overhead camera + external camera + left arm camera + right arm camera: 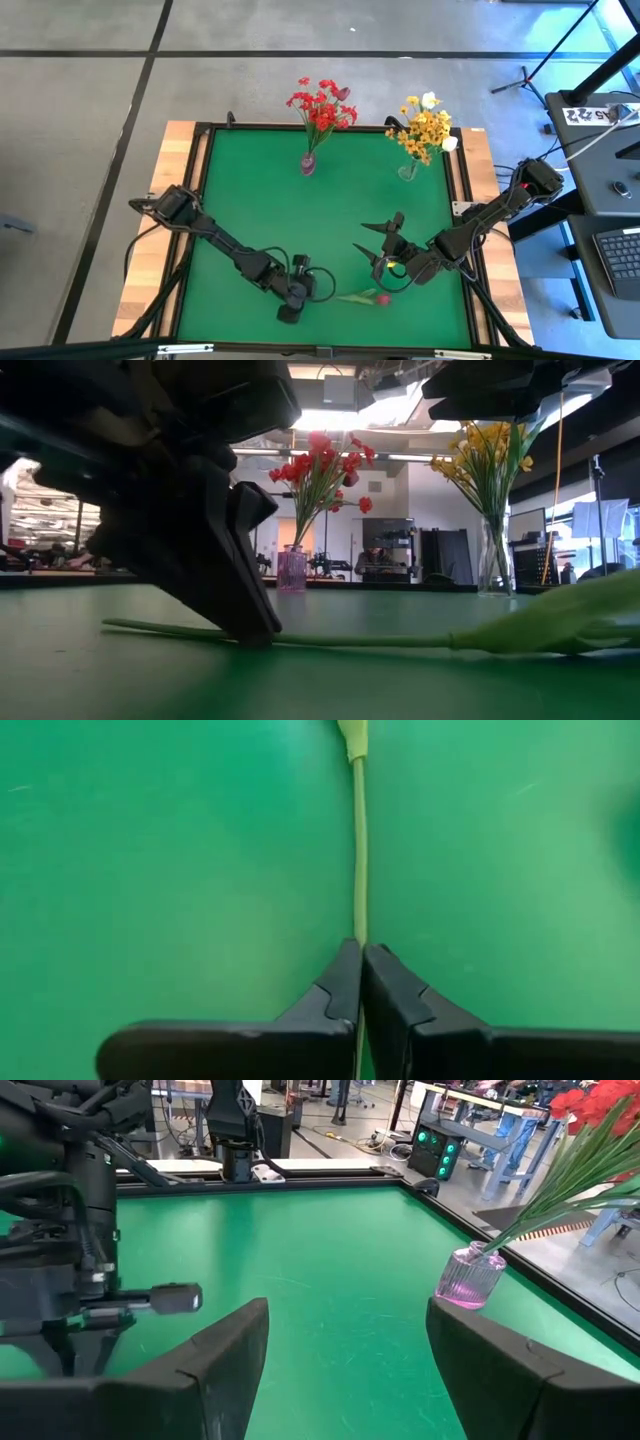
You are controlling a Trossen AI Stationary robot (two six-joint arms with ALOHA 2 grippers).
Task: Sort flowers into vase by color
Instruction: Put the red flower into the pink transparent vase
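We are seeing the left gripper (360, 970) pinching the flower (364, 296) stem (lying on the table (260, 210)) while the right gripper (345, 1350) is hanging open nearby.

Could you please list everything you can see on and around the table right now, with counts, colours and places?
Table: one, green mat with a wooden border, centre of the high view.
Pink vase: one, far side of the mat, holding red flowers.
Clear vase: one, far right side of the mat, holding yellow-orange flowers and white buds.
Loose flower: one, green stem with a dark red bud, lying flat on the mat near the front edge.
Keyboard: one, dark, on a desk right of the table.
Left gripper: one, dark, low at the front of the mat, jaws shut on the loose flower's stem.
Right gripper: one, dark, right of centre above the mat, jaws open and empty.
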